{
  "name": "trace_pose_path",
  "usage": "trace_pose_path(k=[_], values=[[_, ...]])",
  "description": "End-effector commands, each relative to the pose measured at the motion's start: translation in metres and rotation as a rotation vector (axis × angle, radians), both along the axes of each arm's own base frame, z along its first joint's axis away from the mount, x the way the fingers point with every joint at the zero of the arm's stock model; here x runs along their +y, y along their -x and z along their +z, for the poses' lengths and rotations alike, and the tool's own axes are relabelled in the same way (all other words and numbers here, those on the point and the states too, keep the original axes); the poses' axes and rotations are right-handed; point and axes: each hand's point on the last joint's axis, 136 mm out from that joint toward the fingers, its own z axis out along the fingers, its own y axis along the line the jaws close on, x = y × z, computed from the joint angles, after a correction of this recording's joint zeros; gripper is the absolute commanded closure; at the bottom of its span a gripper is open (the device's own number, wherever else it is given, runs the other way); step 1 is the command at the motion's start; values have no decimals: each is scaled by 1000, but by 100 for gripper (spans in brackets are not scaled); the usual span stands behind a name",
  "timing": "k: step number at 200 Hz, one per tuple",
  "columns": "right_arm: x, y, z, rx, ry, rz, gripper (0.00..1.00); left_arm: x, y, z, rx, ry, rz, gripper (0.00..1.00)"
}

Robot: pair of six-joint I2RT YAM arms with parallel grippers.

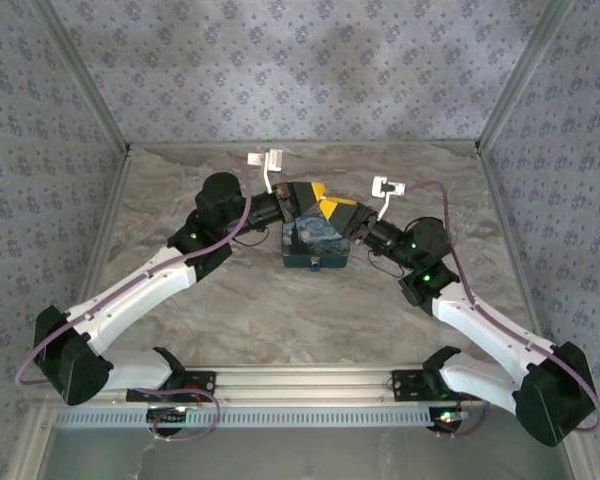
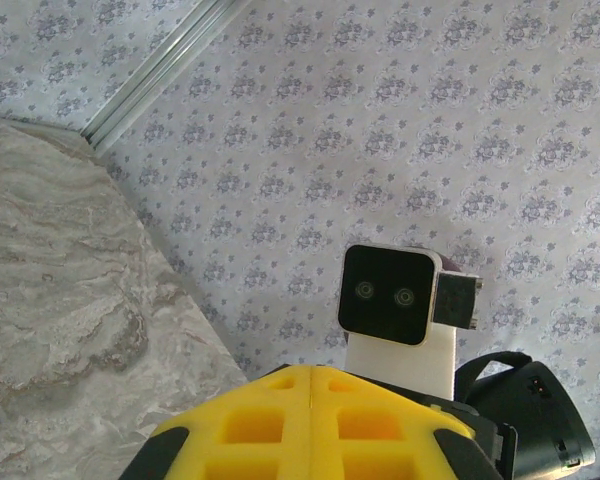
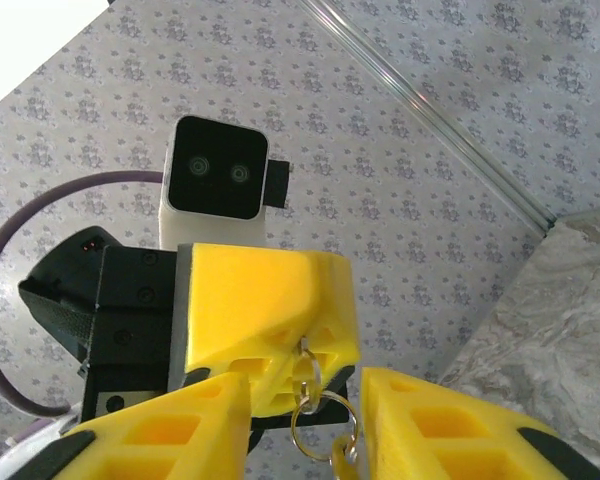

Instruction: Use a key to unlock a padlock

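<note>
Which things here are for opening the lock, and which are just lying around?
For the job: key ring, hanging from the shut left gripper; open right gripper, jaws either side of it.

Just there: blue box on the table, beneath both grippers; I cannot tell whether it matters.

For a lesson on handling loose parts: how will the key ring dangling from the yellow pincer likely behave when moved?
The key ring hangs loose under the shut left pincer, so it will probably swing and twist. It looks like thin bare metal: likely light, stiff and slippery to pinch.
</note>
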Motion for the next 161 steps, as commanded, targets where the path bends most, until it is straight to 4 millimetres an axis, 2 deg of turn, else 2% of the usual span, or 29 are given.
trace_pose_path(k=[1, 52, 74, 102, 161], values=[[1, 4, 20, -47, -20, 10, 68, 0, 2, 13, -34, 33, -1, 100], [4, 1, 19, -40, -11, 18, 80, -1, 3, 13, -31, 37, -8, 100], [4, -1, 16, -35, -9, 15, 93, 0, 3, 13, -31, 39, -9, 100], [5, -1, 15, -36, -13, 20, 100, 2, 4, 16, -42, 37, -3, 100], [2, 1, 16, -51, -12, 14, 100, 1, 4, 16, -40, 36, -6, 100]])
